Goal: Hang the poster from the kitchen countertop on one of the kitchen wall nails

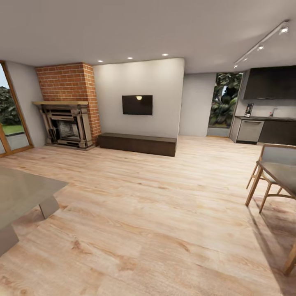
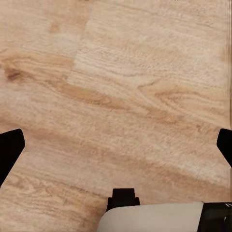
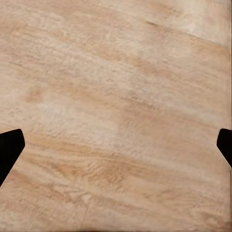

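Fireplace [image 1: 68,123] sitting far left, TV [image 1: 137,105] hanging right of it above a low bench [image 1: 137,144]. Kitchen countertop [image 1: 265,119] lying far right, poster [image 1: 248,110] standing on it. Dining table [image 1: 283,174] sitting near right.

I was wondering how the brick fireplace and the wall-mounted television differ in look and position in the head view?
The fireplace stands on the floor against red brick, while the television hangs partway up a plain light wall. The fireplace is bulky, with a wooden mantel shelf and an ornate stone-like surround; the television is a flat dark rectangle. The fireplace sits further left, the television above a low dark bench. Both are at the room's far side.
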{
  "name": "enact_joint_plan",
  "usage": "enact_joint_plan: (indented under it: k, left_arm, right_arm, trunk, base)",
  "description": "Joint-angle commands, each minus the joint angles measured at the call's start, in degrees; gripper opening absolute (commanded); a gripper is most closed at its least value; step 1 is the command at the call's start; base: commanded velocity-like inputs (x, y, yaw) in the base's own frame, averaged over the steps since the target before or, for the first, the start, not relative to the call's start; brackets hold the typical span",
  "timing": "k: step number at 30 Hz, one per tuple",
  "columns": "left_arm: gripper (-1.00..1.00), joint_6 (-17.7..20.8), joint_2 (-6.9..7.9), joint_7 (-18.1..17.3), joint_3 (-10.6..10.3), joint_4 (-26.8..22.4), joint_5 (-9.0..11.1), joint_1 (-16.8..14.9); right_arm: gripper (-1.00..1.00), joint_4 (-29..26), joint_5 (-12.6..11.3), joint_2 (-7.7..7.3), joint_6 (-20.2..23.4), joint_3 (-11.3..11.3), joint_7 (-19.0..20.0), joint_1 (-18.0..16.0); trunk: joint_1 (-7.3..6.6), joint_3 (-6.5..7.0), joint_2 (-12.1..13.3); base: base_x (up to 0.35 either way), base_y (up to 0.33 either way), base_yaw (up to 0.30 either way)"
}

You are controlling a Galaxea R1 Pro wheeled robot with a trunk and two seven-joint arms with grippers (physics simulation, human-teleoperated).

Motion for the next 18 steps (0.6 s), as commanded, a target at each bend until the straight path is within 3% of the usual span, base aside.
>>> enact_joint_plan:
  k: [1,5,10,18]
  left_arm:
    - [1.00,-0.1,0.01,0.0,0.0,-0.1,0.0,0.0]
    - [1.00,-0.1,0.02,0.0,-0.1,-0.1,0.0,0.0]
    - [1.00,-0.1,0.01,-0.1,-0.1,-0.1,0.0,0.0]
    - [1.00,-0.1,0.01,0.0,-0.1,-0.1,0.0,0.0]
  right_arm:
    - [1.00,0.1,0.0,0.00,-0.2,0.0,0.0,0.0]
    - [1.00,0.1,0.0,0.00,-0.2,0.0,0.0,0.0]
    - [1.00,0.1,0.1,0.00,-0.2,0.0,0.0,0.0]
    - [1.00,1.4,0.1,-0.97,-0.3,0.2,0.0,0.0]
  trunk:
    - [0.00,-0.05,0.0]
    - [0.00,-0.05,0.0]
    - [0.00,-0.05,0.0]
    - [0.00,-0.05,0.0]
  base:
    - [0.000,0.000,-0.300]
    - [0.025,-0.001,-0.300]
    - [0.220,-0.071,-0.275]
    - [0.296,-0.144,-0.061]
